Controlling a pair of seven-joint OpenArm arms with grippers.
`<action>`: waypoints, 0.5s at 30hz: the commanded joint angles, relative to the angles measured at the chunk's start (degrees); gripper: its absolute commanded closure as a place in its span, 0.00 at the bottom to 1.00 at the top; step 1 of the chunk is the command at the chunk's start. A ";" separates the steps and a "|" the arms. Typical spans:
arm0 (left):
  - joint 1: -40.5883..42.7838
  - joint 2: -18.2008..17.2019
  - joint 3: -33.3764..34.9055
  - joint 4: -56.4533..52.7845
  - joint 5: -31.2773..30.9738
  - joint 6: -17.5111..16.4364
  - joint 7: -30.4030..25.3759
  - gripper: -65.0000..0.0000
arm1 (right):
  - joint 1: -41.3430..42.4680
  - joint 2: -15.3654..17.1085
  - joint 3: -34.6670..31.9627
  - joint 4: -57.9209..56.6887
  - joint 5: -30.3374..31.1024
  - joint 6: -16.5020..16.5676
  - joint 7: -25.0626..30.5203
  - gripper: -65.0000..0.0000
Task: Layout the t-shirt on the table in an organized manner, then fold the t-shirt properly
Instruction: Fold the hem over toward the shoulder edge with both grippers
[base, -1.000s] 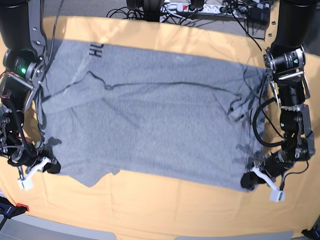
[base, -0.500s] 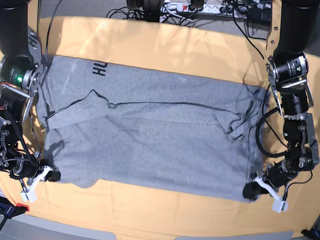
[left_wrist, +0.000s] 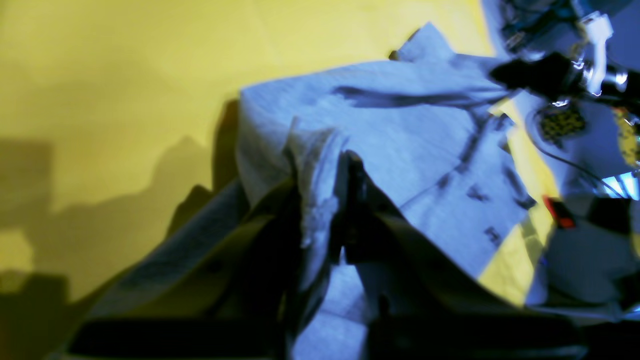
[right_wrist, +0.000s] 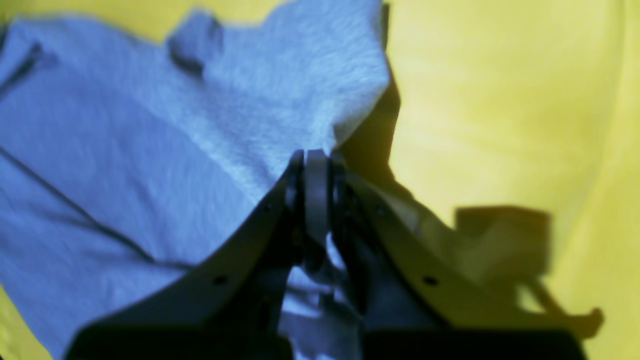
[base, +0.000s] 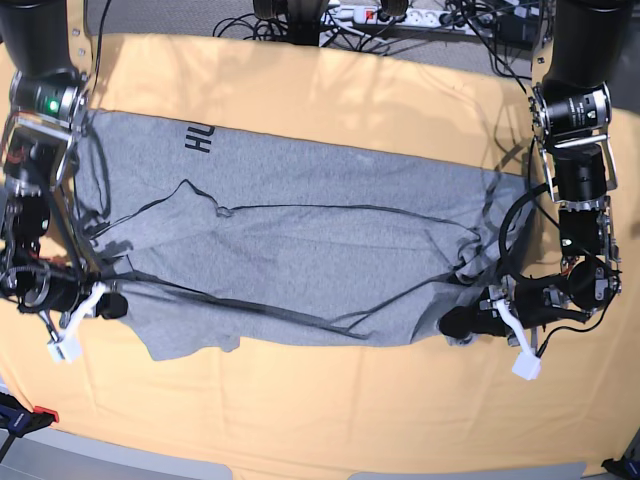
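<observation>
T-shirt (base: 300, 240) lies spread sideways across the middle of the table (base: 330, 420), grey, dark lettering (base: 195, 133) at its far corner on the right-arm side, long creases running across it, near edge rumpled and partly lifted. Left gripper (base: 462, 324) is clamped tight on the shirt's near corner at one end, grey cloth bunched between its fingers (left_wrist: 357, 200). Right gripper (base: 110, 305) pinches the opposite near corner, jaws closed on the fabric edge.
</observation>
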 joint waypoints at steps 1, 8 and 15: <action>-2.08 -1.62 -0.17 1.05 -3.41 -0.45 -0.15 1.00 | 0.76 1.33 0.35 3.19 0.63 0.32 1.27 1.00; -2.08 -6.97 -0.17 1.05 -4.59 -0.45 -0.15 1.00 | -2.64 5.40 0.39 8.35 -0.44 0.32 1.46 1.00; -2.03 -8.28 -0.13 1.05 -13.88 -0.45 6.16 1.00 | -2.82 5.64 0.39 8.35 2.01 0.32 -2.01 1.00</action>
